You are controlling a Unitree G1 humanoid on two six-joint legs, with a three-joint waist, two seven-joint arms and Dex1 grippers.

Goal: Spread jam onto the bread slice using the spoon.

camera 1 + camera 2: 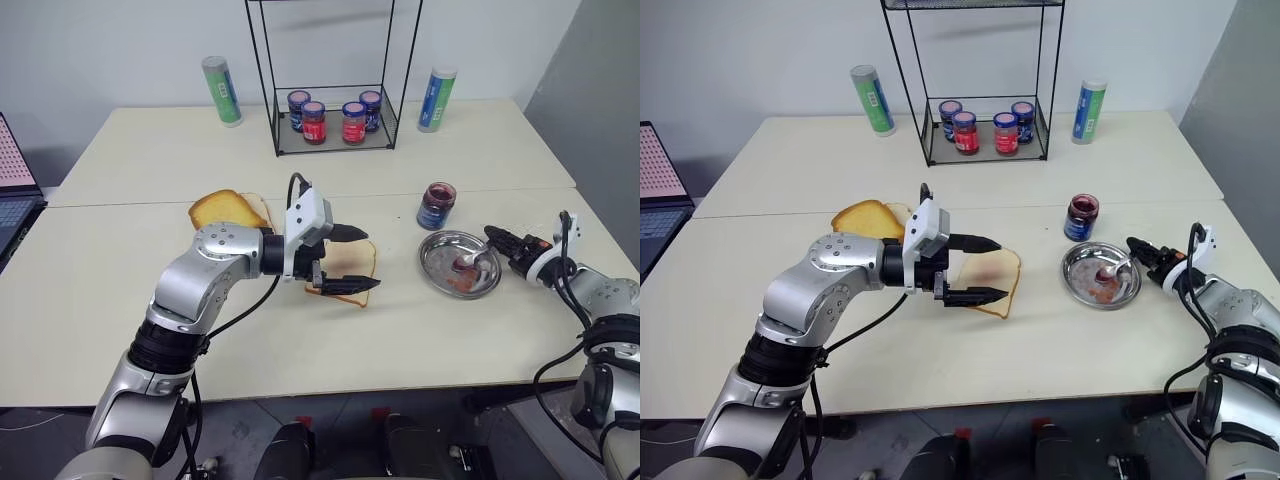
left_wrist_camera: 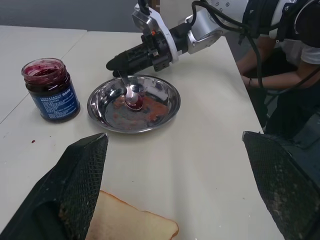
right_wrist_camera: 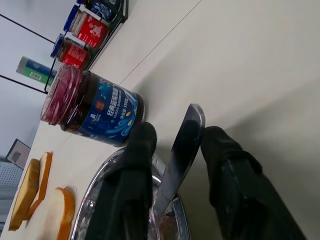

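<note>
Right wrist view gives you the right gripper (image 3: pixel 172 150) narrowed about the spoon (image 3: pixel 181 145) handle, jam (image 3: pixel 87 107) beyond. Head views add your left gripper (image 1: pixel 975 268) spread wide over the bread slice (image 1: pixel 990 275).

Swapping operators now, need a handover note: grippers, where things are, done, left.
Left gripper: open, hovering over the bread, holding nothing.
Right gripper: fingers either side of the spoon handle, gap visible, grip not confirmed.
Spoon bowl lies in the steel plate, smeared red. Jam jar open, beside the plate.
Done: bread carries no jam yet.
Left: secure the spoon, load jam, spread it over the bread.
</note>
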